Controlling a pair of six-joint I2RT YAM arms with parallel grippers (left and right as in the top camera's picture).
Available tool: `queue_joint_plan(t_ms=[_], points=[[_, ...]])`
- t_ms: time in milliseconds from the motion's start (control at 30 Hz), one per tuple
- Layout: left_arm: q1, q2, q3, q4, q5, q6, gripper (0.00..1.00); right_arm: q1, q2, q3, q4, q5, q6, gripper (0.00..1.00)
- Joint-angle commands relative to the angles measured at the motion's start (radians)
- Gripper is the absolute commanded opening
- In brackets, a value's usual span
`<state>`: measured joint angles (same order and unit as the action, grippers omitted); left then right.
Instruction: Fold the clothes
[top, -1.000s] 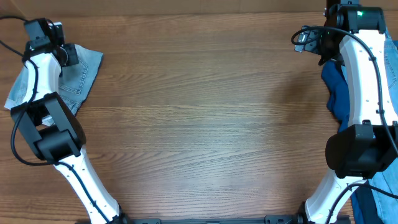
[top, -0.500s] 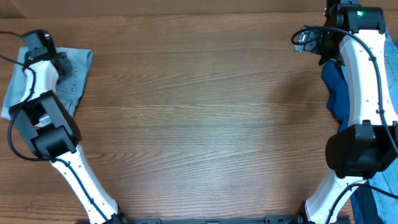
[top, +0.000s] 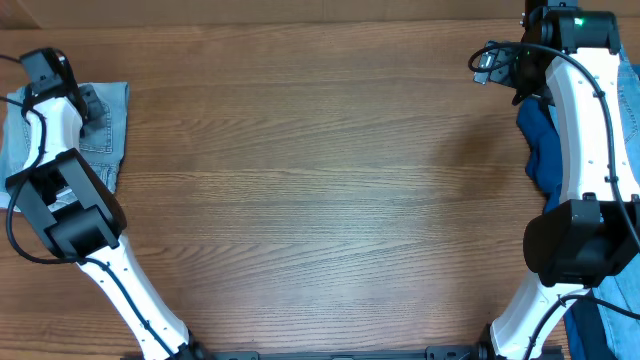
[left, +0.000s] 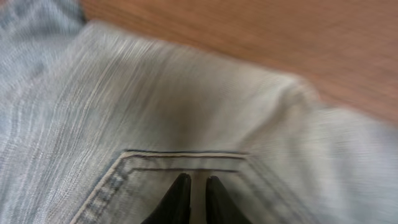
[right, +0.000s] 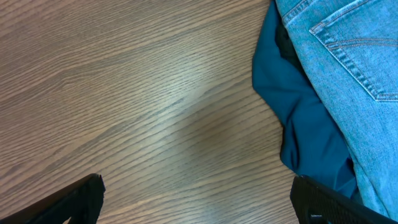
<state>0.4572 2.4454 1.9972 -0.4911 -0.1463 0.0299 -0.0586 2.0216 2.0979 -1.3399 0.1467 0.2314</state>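
The pale denim shorts (top: 108, 125) lie folded flat at the table's far left edge, under my left arm. In the left wrist view their stitched pocket seam (left: 186, 154) sits just ahead of my left gripper (left: 198, 182). Its dark fingers stand almost together, pressed into the shorts (left: 186, 99) with a thin strip of denim between them. My right gripper (right: 199, 202) hangs wide open over bare wood at the far right (top: 492, 62), holding nothing. Beside it lie a dark blue cloth (right: 305, 124) and a brighter light-blue denim garment (right: 348, 50).
The dark blue cloth (top: 540, 145) and the brighter denim (top: 630, 100) lie along the right edge, partly behind my right arm. More blue denim (top: 605, 325) shows at the bottom right corner. The wooden table (top: 320, 180) stretches between the two arms.
My left gripper has slid left towards the table edge, dragging the shorts with it and turning them straighter. Its fingers have parted slightly. The right arm has not moved.
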Motion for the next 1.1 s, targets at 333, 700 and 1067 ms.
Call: queue_joint_plan(t_ms=[333, 700, 1067], points=[[-0.312, -0.351, 0.033, -0.036, 0.139, -0.06, 1.0, -0.005, 0.001, -0.004, 0.003, 0.013, -0.002, 1.0], [-0.314, -0.351, 0.033, -0.036, 0.139, -0.06, 1.0, -0.005, 0.001, -0.004, 0.003, 0.014, -0.002, 1.0], [-0.314, -0.351, 0.033, -0.036, 0.139, -0.06, 1.0, -0.005, 0.001, -0.004, 0.003, 0.013, -0.002, 1.0]])
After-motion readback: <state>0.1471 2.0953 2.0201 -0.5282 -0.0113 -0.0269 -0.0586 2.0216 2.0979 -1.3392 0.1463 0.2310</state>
